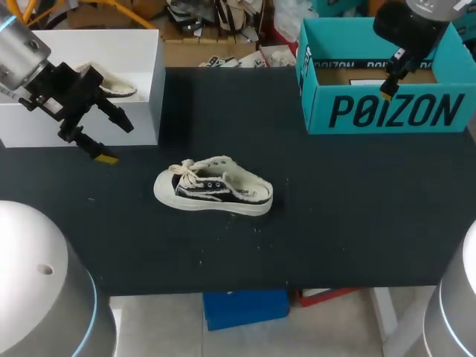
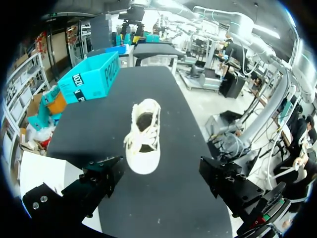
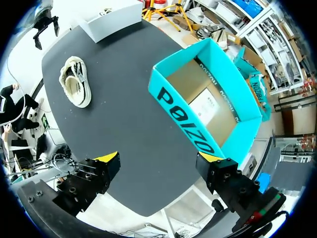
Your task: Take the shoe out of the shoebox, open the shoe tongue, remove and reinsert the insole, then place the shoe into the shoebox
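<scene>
A black-and-cream canvas shoe (image 1: 214, 190) with loose laces lies on its sole in the middle of the black table, outside both boxes. The teal shoebox (image 1: 387, 111) stands open at the back right, with only a paper card on its floor. My left gripper (image 1: 113, 140) hangs open at the front of the white box, left of the shoe. In the left wrist view the shoe (image 2: 143, 141) lies ahead of the open left gripper (image 2: 161, 173). My right gripper (image 1: 393, 78) hovers open over the teal box's front wall. From the right wrist, the right gripper (image 3: 158, 158) is empty, with the shoebox (image 3: 188, 119) and shoe (image 3: 77, 87) ahead.
A white box (image 1: 111, 44) stands at the back left with another pale shoe (image 1: 113, 89) inside. The table's front edge (image 1: 260, 286) runs below the shoe. Bare black tabletop lies between the shoe and the teal box.
</scene>
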Robot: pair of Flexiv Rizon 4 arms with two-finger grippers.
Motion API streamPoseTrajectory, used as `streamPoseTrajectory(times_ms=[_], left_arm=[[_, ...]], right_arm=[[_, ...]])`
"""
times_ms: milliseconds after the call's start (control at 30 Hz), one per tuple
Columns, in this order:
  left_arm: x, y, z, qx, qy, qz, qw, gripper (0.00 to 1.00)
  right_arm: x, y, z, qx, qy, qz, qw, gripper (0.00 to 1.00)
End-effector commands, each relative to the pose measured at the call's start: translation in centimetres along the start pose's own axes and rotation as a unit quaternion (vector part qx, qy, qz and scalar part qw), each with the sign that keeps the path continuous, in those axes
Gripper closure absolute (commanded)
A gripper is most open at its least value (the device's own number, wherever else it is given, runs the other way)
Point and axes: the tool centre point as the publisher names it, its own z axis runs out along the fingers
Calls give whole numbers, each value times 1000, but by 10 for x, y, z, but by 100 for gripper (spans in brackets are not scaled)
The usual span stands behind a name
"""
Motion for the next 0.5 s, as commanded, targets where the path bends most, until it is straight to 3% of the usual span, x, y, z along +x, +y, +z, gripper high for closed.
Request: streamPoseTrajectory(times_ms=[33,67,233,500], left_arm=[[0,1,1,-1,-1,1,1000,0],[0,1,1,-1,-1,1,1000,0],[0,1,1,-1,-1,1,1000,0],[0,1,1,-1,-1,1,1000,0]], right_arm=[[0,-1,1,-1,0,0,1000,0],[0,-1,1,-1,0,0,1000,0],[43,2,-5,-12,6,-96,995,0],[123,10,13,-82,54,-225,969,0]])
